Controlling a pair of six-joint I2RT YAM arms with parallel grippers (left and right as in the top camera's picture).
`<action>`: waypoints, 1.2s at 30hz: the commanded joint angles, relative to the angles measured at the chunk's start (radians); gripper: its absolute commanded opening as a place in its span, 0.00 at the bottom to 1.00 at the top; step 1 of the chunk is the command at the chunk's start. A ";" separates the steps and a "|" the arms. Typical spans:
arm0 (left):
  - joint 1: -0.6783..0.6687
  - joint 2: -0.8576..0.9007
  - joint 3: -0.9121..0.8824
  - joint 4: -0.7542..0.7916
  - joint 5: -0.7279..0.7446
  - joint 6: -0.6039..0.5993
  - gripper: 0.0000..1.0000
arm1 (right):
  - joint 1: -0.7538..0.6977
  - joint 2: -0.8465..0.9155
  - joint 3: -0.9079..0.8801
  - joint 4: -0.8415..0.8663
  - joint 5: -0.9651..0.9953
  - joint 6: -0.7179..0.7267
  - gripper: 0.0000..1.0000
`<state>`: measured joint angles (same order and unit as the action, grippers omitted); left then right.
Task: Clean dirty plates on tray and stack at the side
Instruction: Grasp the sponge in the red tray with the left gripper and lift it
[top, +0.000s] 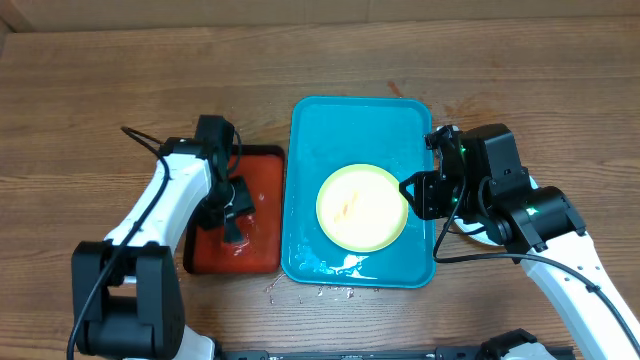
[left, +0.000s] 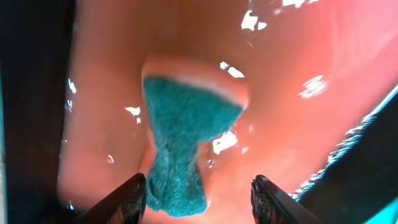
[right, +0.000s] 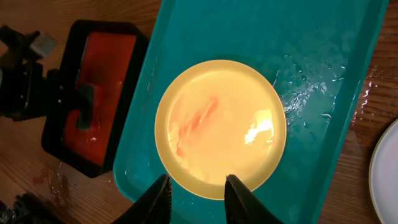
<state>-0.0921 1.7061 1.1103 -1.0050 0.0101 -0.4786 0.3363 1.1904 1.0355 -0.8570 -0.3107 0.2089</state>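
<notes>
One pale yellow-green plate (top: 362, 207) (right: 221, 127) with orange-red smears lies flat in the middle of the turquoise tray (top: 310, 130) (right: 311, 37). My right gripper (top: 411, 190) (right: 198, 185) hovers at the plate's right rim, its jaws a little apart with only the rim below the gap, gripping nothing. My left gripper (top: 232, 222) (left: 199, 185) is down in the red tray (top: 262, 170), open. A teal sponge (left: 186, 130) lies on the wet red floor between its fingers, close to the left fingertip (left: 134, 190) and clear of the other. A whitish plate edge (right: 387, 177) lies on the table beside the tray.
The red tray (right: 102, 62) with its black rim sits directly left of the turquoise tray, touching it. Water drops lie on the turquoise tray floor and on the wooden table (top: 330, 292) by its front edge. The right arm (top: 540, 220) covers the table to the tray's right.
</notes>
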 joint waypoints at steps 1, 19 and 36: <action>-0.008 0.004 -0.009 0.063 -0.047 0.078 0.54 | 0.007 0.001 0.013 0.003 -0.005 0.000 0.30; -0.006 0.118 0.134 0.031 0.113 0.106 0.32 | 0.007 0.001 0.013 -0.003 -0.006 0.000 0.27; -0.009 0.119 -0.014 -0.014 0.056 0.135 0.38 | 0.007 0.001 0.013 -0.006 -0.005 0.000 0.28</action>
<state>-0.0921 1.8202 1.1690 -1.0847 0.0818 -0.3626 0.3363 1.1904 1.0355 -0.8673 -0.3107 0.2089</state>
